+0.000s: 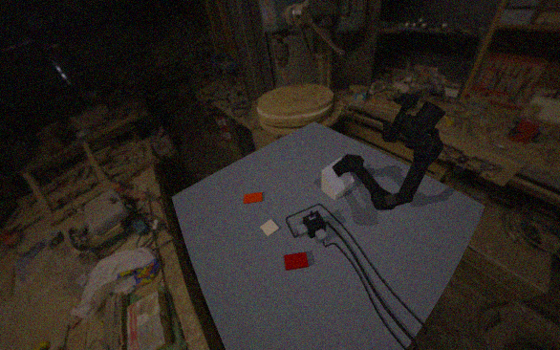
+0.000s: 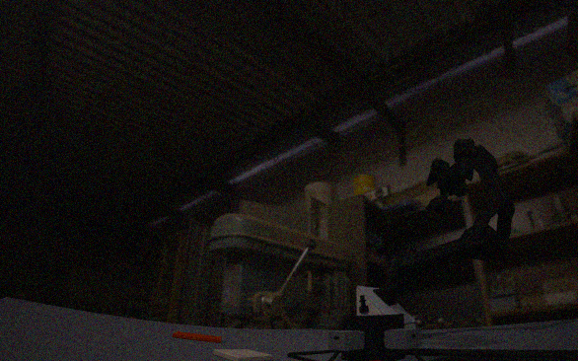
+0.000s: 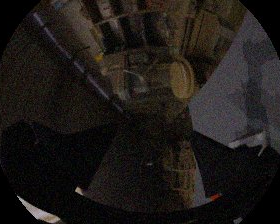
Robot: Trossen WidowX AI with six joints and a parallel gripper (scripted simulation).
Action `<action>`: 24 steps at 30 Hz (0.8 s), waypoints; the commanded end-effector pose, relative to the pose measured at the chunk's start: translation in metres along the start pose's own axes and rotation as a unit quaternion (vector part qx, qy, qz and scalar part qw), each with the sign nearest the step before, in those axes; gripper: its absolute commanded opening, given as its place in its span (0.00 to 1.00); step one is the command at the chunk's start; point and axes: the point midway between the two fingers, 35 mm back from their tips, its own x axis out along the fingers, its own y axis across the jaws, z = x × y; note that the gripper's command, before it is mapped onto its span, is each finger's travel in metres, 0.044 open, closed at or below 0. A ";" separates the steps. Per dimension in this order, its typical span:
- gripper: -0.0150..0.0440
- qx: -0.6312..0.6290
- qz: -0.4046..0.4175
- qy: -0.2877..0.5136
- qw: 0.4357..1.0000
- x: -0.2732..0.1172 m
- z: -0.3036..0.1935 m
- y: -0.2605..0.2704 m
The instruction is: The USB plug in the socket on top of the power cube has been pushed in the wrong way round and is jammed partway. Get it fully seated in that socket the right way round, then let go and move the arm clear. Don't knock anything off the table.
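The black power cube [image 1: 317,229] [image 2: 374,340] stands mid-table with pale plugs at its sides and black cables around it. A dark block [image 1: 312,217] [image 2: 380,322] on its top looks like the USB plug. The picture is too dark and grainy to tell which way round it is or how deep it sits. My gripper [image 1: 420,108] [image 2: 449,165] [image 3: 155,130] is open and empty, raised high and well away from the cube. Its dark fingers stand wide apart in the wrist view, with only the room and part of the table beyond them.
A white angular box [image 1: 332,184] [image 2: 378,305] stands beside the arm, behind the cube. An orange block [image 1: 253,197] [image 2: 197,337], a cream block [image 1: 269,228] [image 2: 243,354] and a red block [image 1: 296,261] lie around the cube. Black cables [image 1: 366,274] run to the table's front right edge.
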 end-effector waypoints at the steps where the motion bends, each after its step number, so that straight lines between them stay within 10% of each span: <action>1: 1.00 -0.077 -0.039 0.148 0.985 0.028 -0.067 0.006; 24: 1.00 -0.492 -0.250 0.567 0.612 -0.080 -0.323 -0.172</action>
